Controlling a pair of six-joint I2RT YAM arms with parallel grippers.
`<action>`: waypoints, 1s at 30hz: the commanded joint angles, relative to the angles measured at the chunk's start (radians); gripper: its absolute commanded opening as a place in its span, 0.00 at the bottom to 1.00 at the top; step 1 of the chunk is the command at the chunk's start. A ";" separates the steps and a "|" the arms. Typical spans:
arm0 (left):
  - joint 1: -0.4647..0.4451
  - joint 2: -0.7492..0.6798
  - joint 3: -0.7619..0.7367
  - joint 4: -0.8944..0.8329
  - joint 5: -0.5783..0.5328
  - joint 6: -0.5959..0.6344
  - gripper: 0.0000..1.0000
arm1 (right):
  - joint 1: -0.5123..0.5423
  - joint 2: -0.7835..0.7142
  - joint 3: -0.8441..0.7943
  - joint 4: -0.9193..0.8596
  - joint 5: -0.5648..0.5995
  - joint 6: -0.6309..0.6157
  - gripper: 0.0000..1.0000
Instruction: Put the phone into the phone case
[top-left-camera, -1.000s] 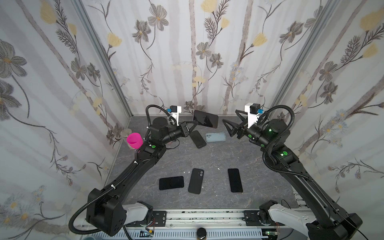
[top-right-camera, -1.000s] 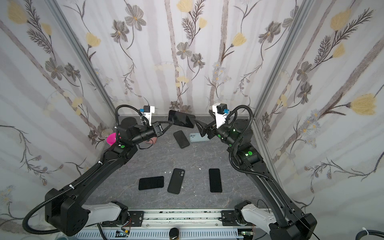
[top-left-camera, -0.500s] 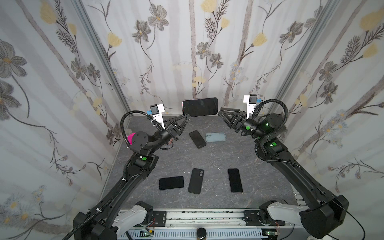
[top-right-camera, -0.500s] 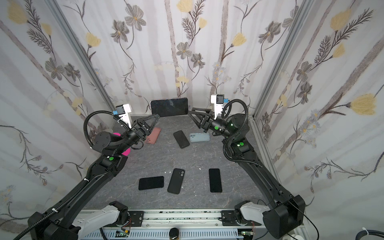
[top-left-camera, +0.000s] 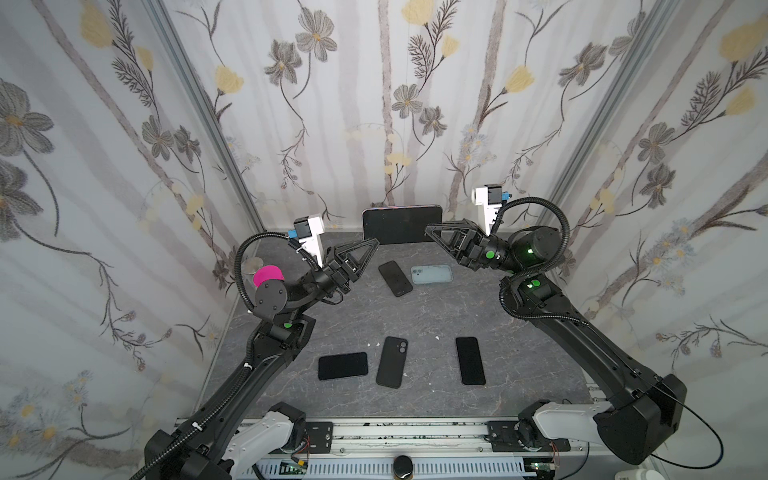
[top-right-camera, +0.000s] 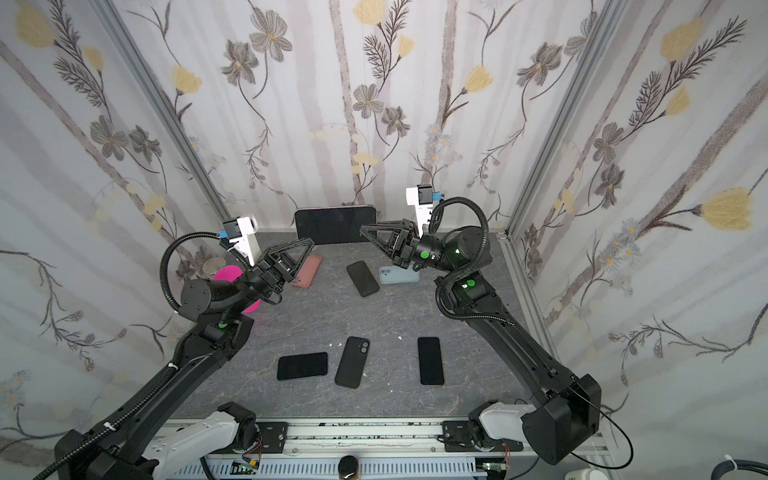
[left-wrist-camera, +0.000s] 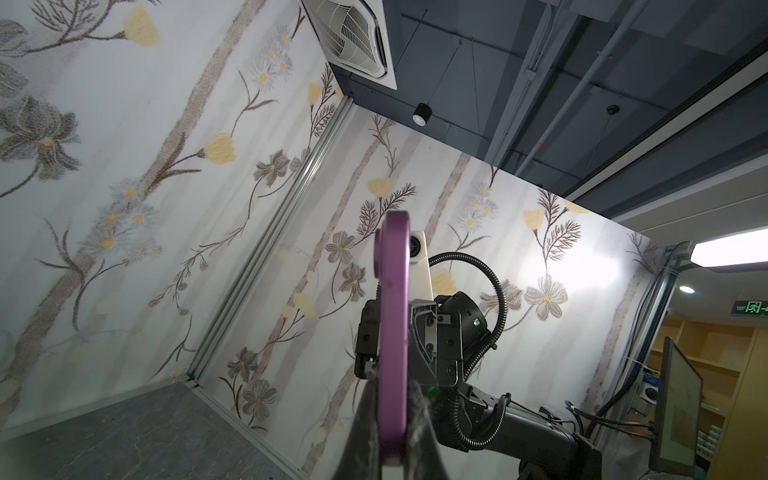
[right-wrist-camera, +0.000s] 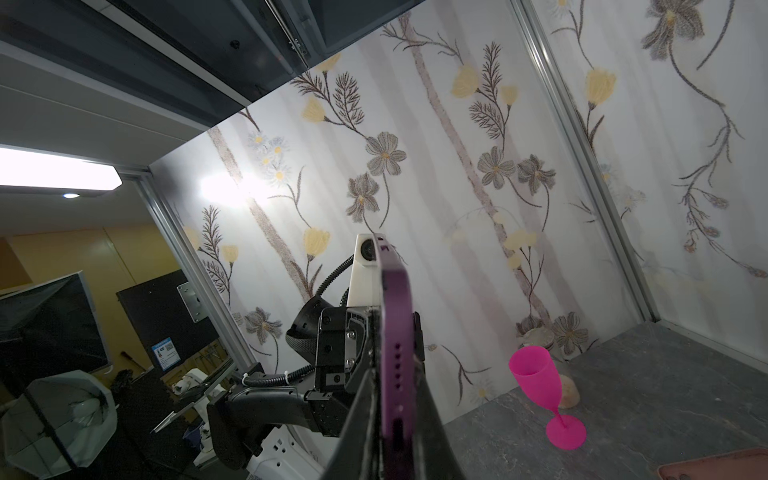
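the right gripper (top-left-camera: 429, 228) has just clamped onto the phone (top-left-camera: 402, 223) — now pinched at both short ends, the left gripper (top-left-camera: 374, 242) gripping it too, upper centre of the frame — so it looks ready to carry to the pink case (top-right-camera: 306, 271).

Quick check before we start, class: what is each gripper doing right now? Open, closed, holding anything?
Left gripper: closed on one end of the purple phone, held up in the air.
Right gripper: closed on the other end of the same phone.
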 joint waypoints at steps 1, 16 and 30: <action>-0.001 -0.020 -0.005 0.002 0.037 0.014 0.00 | 0.008 -0.008 0.003 0.042 -0.015 0.025 0.00; -0.001 -0.210 0.001 -0.494 -0.299 0.260 0.63 | -0.039 -0.167 -0.026 -0.456 0.346 -0.130 0.00; -0.001 0.072 0.170 -0.854 -0.403 0.431 0.63 | -0.258 -0.377 -0.187 -0.690 0.595 -0.204 0.00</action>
